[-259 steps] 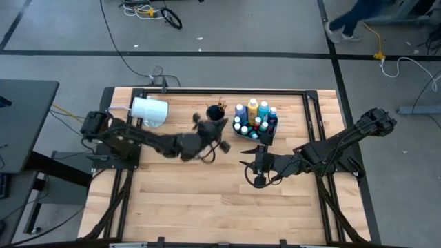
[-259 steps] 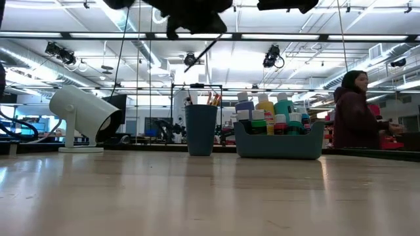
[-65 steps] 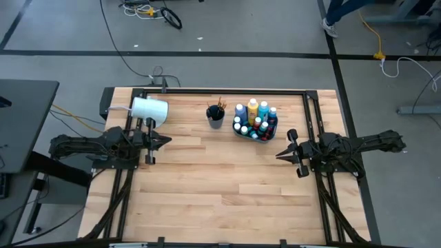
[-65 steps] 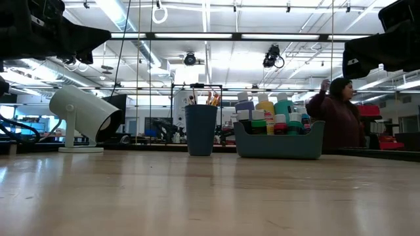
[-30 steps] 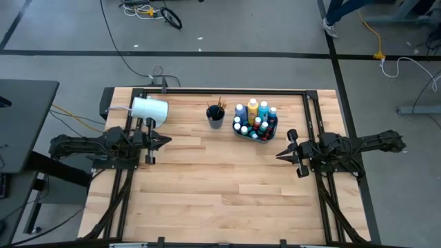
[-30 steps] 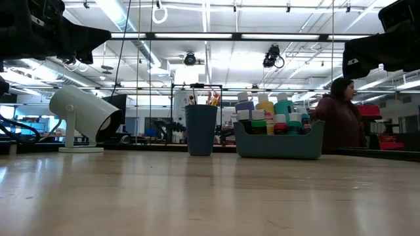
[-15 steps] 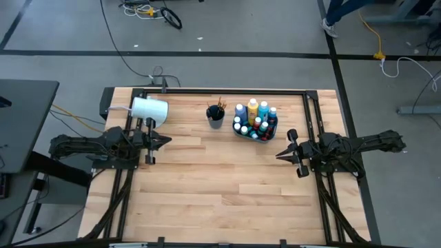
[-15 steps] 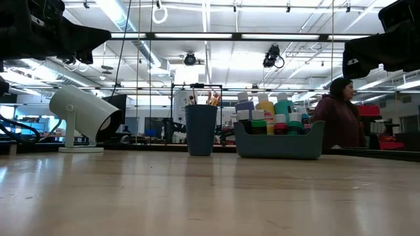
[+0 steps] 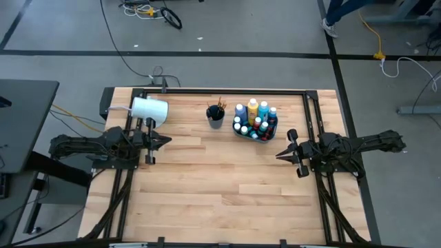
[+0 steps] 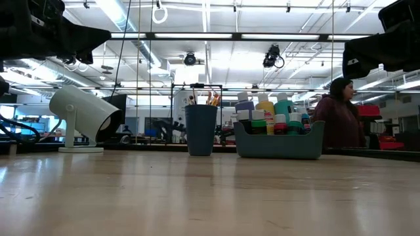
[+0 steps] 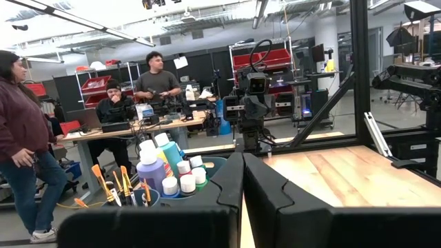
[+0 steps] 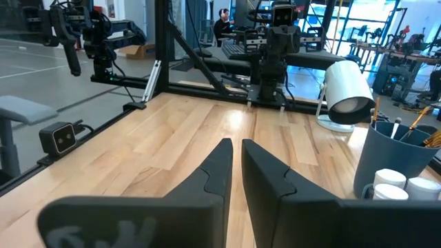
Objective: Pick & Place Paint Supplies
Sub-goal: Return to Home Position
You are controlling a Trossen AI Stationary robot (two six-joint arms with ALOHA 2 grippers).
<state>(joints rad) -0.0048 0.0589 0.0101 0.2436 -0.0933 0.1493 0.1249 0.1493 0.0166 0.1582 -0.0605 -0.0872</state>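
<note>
The paint bottles (image 9: 255, 118), white-capped and of several colours, stand in a blue-grey caddy (image 10: 279, 139) at the table's far middle. Beside it, to the left, the paintbrushes (image 9: 219, 106) stand upright in a dark cup (image 10: 201, 129). My left gripper (image 9: 167, 140) is shut and empty, held above the table's left side and pointing right. My right gripper (image 9: 278, 155) is shut and empty above the right side, pointing left. The wrist views show each pair of fingers together, left gripper (image 11: 242, 157) and right gripper (image 12: 236, 143), with the bottles (image 11: 169, 172) and the cup (image 12: 400, 155) farther off.
A large white cylinder (image 9: 149, 110) on a round foot stands at the far left of the table. Black frame rails (image 9: 227, 90) run along the table's edges. Bare wood (image 9: 220, 186) stretches across the middle and near half. People (image 11: 131, 96) are in the room beyond.
</note>
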